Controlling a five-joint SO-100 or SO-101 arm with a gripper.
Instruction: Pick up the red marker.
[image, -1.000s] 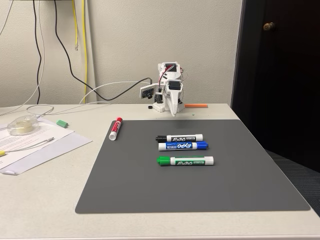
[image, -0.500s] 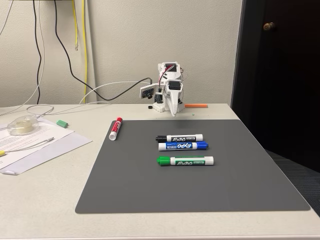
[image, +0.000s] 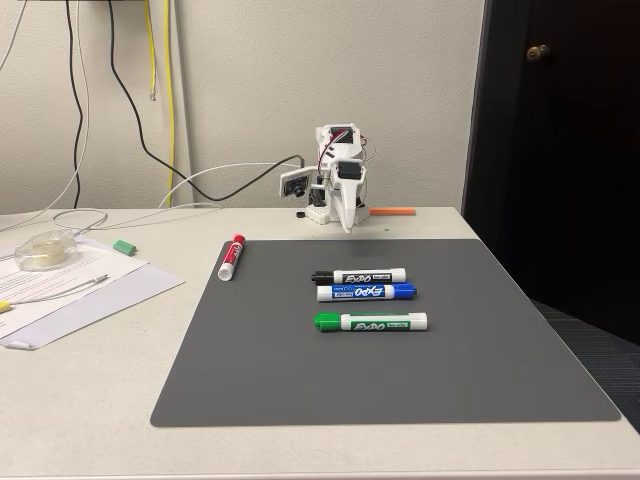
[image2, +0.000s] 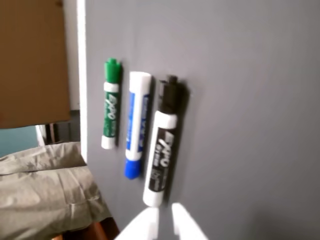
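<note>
The red marker lies on the far left part of the grey mat, red cap toward the back. In the fixed view my gripper hangs tip-down at the back of the table, folded against the arm's base, well behind and to the right of the red marker. Its fingers look closed with nothing between them. In the wrist view the gripper shows as two white tips close together at the bottom edge, just short of the black marker.
A black marker, a blue marker and a green marker lie parallel mid-mat. A thin orange stick rests beside the arm. Papers, a tape dispenser and cables sit at left.
</note>
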